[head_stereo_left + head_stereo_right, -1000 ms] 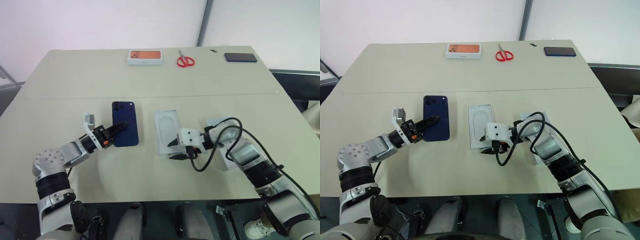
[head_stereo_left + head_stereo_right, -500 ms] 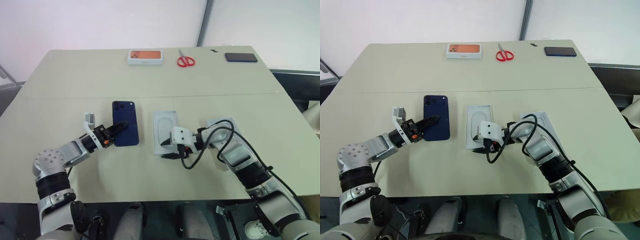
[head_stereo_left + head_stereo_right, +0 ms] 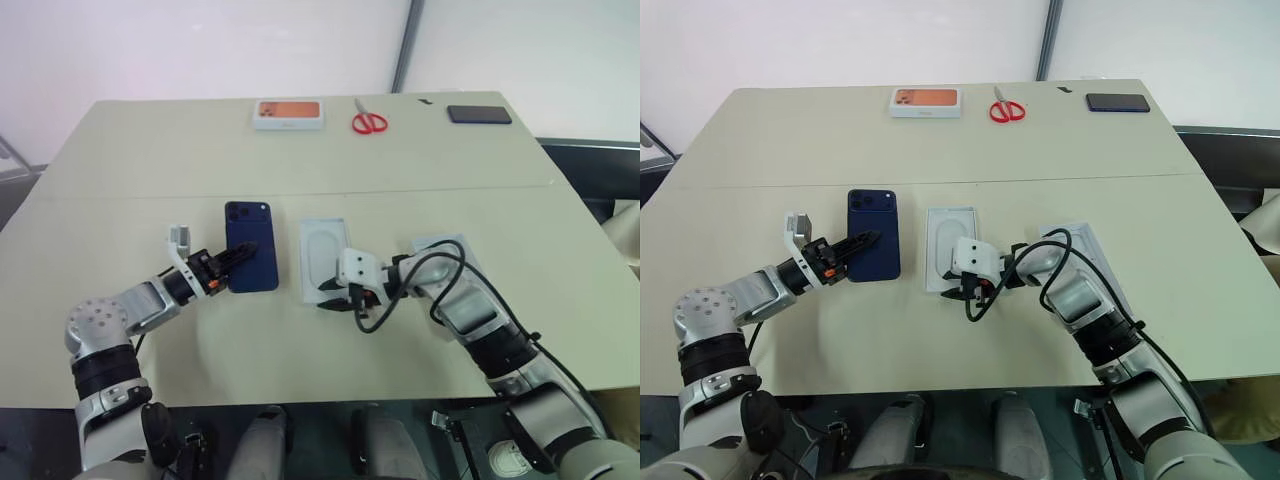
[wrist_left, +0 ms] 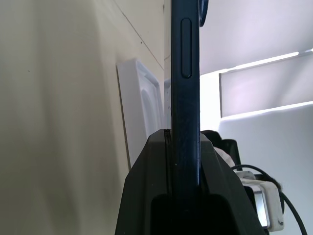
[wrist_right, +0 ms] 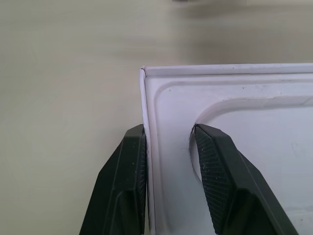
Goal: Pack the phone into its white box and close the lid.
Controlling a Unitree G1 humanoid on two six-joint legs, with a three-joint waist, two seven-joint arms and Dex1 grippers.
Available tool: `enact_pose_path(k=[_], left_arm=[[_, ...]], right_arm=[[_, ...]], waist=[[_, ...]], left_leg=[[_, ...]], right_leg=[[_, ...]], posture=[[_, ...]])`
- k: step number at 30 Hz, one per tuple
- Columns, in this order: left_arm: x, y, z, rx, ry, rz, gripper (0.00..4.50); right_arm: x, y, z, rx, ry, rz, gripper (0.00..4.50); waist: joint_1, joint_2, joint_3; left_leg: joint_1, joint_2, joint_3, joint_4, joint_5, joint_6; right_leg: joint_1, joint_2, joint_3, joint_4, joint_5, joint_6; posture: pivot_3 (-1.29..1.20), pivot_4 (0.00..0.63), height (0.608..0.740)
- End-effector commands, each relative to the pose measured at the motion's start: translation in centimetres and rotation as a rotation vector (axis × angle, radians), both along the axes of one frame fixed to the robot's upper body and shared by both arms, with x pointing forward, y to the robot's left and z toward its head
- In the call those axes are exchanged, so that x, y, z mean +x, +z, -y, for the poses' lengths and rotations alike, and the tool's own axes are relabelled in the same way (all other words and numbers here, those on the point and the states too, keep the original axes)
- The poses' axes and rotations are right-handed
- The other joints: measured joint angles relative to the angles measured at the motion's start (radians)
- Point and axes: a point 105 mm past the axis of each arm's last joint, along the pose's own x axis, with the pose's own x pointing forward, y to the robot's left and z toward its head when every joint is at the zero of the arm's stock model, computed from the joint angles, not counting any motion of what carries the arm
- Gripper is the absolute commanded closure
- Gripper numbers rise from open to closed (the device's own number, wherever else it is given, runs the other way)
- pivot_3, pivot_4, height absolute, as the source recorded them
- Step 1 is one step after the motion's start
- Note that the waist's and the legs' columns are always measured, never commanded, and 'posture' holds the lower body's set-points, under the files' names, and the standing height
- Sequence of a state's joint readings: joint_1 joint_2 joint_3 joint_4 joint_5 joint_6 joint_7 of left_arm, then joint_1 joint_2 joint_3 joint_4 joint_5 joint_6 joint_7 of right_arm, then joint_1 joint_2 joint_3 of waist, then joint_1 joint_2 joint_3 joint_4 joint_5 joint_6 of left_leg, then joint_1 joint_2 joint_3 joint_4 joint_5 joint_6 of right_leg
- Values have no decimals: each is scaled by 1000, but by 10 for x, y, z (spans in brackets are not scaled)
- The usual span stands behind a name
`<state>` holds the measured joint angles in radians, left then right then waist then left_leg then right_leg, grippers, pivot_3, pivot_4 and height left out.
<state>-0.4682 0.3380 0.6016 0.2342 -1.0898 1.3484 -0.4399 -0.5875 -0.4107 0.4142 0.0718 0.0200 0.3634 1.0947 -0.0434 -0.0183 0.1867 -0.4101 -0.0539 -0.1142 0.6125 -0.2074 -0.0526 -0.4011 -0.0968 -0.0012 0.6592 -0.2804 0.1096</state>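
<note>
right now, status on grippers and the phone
Left gripper shut on the phone. Right gripper straddles the white box wall, one finger inside, one outside. Nothing between phone and box.

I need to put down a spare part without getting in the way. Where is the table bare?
Bare: the wide band between the far row, orange-picture box, scissors, black phone, and the table's seam; also the near left corner. Crowded: the middle, where the left pincer holds the phone beside the white box held by the right pincer.

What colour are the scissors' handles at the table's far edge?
Red, clearest in the left eye view: scissors.
</note>
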Motion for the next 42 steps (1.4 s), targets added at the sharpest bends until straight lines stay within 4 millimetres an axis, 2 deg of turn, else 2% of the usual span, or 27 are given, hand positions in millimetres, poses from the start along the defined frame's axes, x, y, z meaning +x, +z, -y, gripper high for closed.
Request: enact_pose_path(k=[1, 4, 8, 9, 10, 13, 18, 22, 26, 31, 33, 40, 42], left_arm=[[2, 21, 2, -25, -9, 83, 4097], [2, 23, 6, -17, -18, 96, 4097], [2, 25, 11, -12, -24, 104, 4097], [3, 26, 11, -14, -23, 105, 4097], [4, 26, 11, -17, -22, 105, 4097], [5, 26, 12, -12, -22, 103, 4097], [7, 25, 10, -23, -18, 87, 4097], [7, 24, 17, -7, -39, 92, 4097], [9, 24, 37, -29, -78, 95, 4097], [10, 14, 56, 1, -102, 73, 4097], [11, 11, 61, 11, -114, 66, 4097], [12, 6, 70, 27, -141, 46, 4097], [10, 6, 71, 12, -161, 35, 3470]], right_arm=[[-5, 11, -23, 58, 14, 24, 2985], [-10, 7, -31, 55, 27, 26, 2985], [-2, 13, -34, 90, -15, 17, 2985], [-2, 14, -33, 92, -14, 14, 2380], [-1, 14, -32, 85, -13, 22, 2054], [-1, 14, -28, 56, 4, 54, 571], [3, 28, -20, 88, -16, 47, 571], [4, 42, -6, 137, -40, 43, 571], [8, 58, 24, 215, -83, 45, 571], [12, 50, 76, 191, -159, 94, 571], [15, 48, 86, 181, -187, 103, 571], [17, 46, 77, 186, -183, 120, 571], [18, 43, 75, 183, -182, 124, 530]], waist=[[0, 0, 0], [3, 0, 0], [5, 0, 0], [5, 0, 0], [5, 0, 0], [5, 0, 0], [2, 0, 0], [5, 0, 0], [16, 0, 0], [31, -1, 1], [27, -1, 1], [26, -1, 1], [29, -1, 1]], left_leg=[[0, 0, 0, 0, 0, 0], [0, 0, 0, 0, 0, 0], [0, 0, 0, 0, 0, 0], [0, 0, 0, 0, 0, 0], [0, 0, 0, 0, 0, 0], [0, -1, 0, 0, 0, 0], [0, -1, 0, 0, 0, 0], [0, -1, 0, 0, 0, 0], [0, -1, 0, 0, 0, 0], [0, -1, 0, 0, -1, 1], [0, -1, 1, 0, -1, 1], [0, 0, 1, 0, -1, 1], [0, 0, 1, 0, -1, 1]], right_leg=[[0, 0, 0, 0, 0, 0], [0, 0, 0, 0, 0, 0], [0, 0, 0, 0, 0, 0], [0, 0, 0, 0, 0, 0], [0, 0, 0, 0, 0, 0], [0, 0, 0, 0, 0, 0], [0, 0, 0, 0, 0, 0], [0, 0, 0, 0, 0, 0], [1, -1, 0, -1, 0, 0], [5, -1, -1, -7, 0, 0], [5, -1, -1, -7, 0, 0], [4, 1, -1, -6, 0, 0], [4, 0, -1, -7, 0, 0]], posture=[[0, 150, 740], [0, 150, 740], [0, 150, 740], [0, 150, 740], [0, 150, 740], [0, 150, 740], [0, 150, 740], [0, 150, 740], [0, 150, 740], [0, 150, 740], [0, 150, 740], [0, 150, 740], [0, 150, 740]])
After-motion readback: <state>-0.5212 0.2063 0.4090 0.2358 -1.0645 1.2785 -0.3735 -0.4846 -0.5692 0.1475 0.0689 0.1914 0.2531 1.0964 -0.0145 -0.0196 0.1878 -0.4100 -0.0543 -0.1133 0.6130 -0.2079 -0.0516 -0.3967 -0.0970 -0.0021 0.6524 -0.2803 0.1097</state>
